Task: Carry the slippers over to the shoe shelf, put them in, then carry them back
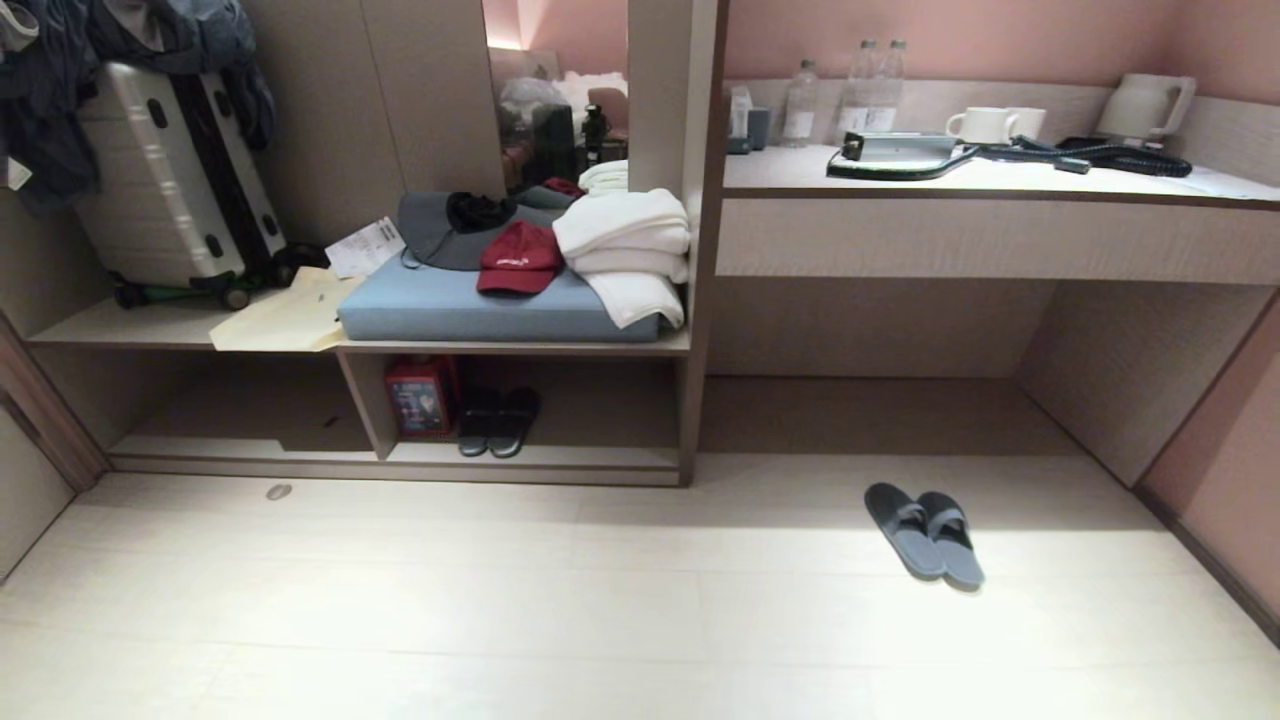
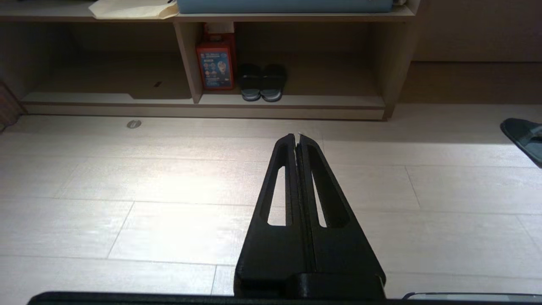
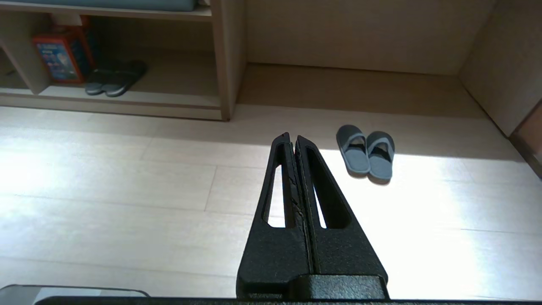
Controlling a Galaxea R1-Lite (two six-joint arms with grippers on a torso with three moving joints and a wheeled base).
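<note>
The grey-blue slippers (image 1: 925,532) lie side by side on the pale floor, right of centre, in front of the desk recess; they also show in the right wrist view (image 3: 366,151). The shoe shelf (image 1: 400,455) is the low wood cubby unit at the left, with a vertical divider. Neither arm appears in the head view. My right gripper (image 3: 292,136) hangs shut and empty above the floor, short of the slippers and a little left of them. My left gripper (image 2: 297,136) is shut and empty too, pointing toward the shoe shelf (image 2: 292,101).
A black pair of slippers (image 1: 498,420) and a red box (image 1: 422,396) sit in the shelf's right cubby. A blue cushion (image 1: 450,300) with a red cap, towels and a suitcase (image 1: 165,170) rest above. The desk counter (image 1: 1000,230) carries bottles, cups and a kettle.
</note>
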